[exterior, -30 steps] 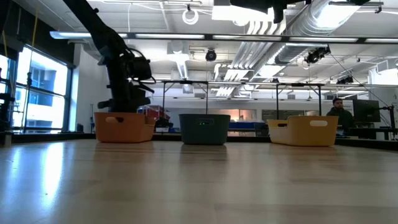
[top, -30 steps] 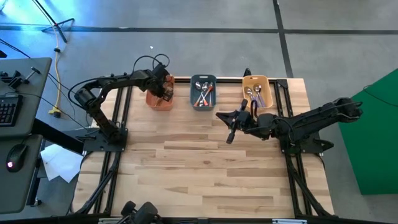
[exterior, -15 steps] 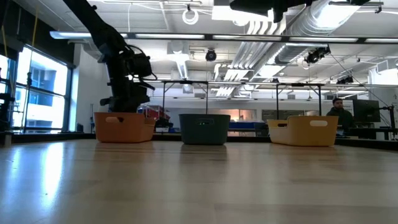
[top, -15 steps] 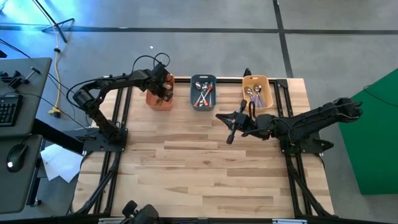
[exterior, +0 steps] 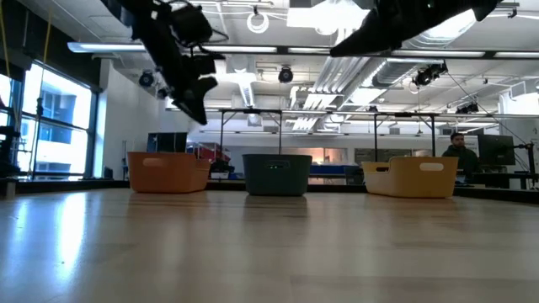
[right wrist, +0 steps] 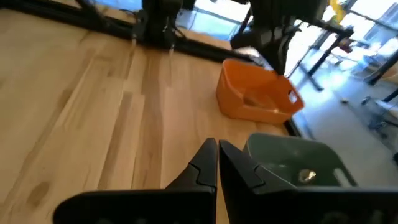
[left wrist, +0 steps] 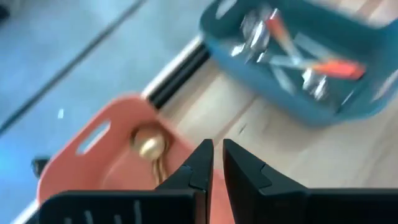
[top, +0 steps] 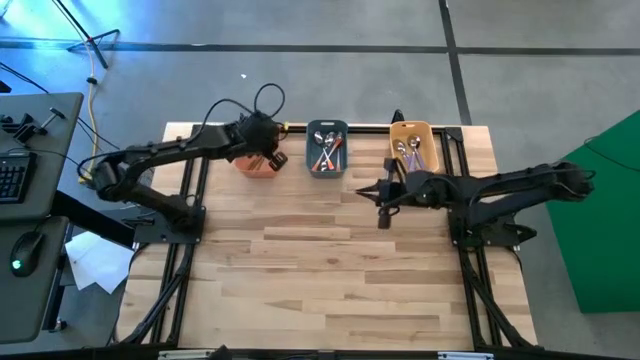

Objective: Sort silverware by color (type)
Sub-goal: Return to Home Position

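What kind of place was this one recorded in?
Probably a robotics lab in an open, industrial-style workspace. There are exposed ceiling ducts, and a person sits at a monitor in the room behind. A desk with keyboard and mouse stands beside the wooden table.

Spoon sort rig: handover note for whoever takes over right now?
Left gripper shut, empty, hangs above orange tray. Right gripper shut, empty, above the table near the yellow tray.
Gold spoon in orange tray, orange-handled spoons in blue tray, purple-handled spoons in yellow tray.
No spoons seen loose on the table.
To do: park both arms.
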You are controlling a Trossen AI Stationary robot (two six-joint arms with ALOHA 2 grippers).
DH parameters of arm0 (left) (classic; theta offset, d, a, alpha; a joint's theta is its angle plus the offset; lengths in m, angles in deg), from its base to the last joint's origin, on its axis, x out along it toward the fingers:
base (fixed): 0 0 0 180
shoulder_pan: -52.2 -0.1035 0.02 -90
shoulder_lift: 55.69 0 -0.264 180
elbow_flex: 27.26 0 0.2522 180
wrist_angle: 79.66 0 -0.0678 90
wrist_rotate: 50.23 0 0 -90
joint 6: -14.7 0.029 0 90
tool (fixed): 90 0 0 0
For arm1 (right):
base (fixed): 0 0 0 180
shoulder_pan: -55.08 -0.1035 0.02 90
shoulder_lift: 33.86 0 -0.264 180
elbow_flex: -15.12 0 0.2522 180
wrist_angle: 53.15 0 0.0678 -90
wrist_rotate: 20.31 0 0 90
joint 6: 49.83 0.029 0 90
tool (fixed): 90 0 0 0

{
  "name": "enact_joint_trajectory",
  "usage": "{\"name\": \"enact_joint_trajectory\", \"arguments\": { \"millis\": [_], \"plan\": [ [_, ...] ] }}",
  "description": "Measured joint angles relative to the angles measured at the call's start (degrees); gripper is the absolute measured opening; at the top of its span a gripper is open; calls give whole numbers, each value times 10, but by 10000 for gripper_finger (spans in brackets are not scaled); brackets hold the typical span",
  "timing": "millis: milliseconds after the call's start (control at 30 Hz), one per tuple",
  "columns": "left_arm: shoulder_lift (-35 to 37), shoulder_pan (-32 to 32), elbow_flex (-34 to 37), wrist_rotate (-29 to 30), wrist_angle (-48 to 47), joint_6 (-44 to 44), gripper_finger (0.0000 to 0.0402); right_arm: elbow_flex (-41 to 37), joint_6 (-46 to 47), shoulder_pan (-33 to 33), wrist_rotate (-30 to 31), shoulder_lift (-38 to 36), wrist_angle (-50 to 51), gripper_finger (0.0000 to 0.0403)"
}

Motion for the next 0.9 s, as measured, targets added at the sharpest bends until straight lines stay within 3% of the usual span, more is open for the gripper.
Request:
{"name": "enact_joint_trajectory", "arguments": {
  "millis": [100, 333, 567, 733, 900],
  "plan": [
    [32, 32, 37, 9, 77, 5, 21, -18, -11, 28, -50, -23, 2, 0],
    [122, 107, 190, -5, 301, 51, 14, -168, -4, 99, -122, -87, -165, 0],
    [203, 162, 340, -121, 497, 48, 10, -292, 16, 123, -139, -176, -271, 0],
    [253, 206, 417, -131, 569, 58, 10, -343, 19, 124, -139, -250, -277, 0],
    [325, 248, 464, -131, 571, 62, 9, -373, 22, 125, -138, -324, -250, 0]
  ]
}}
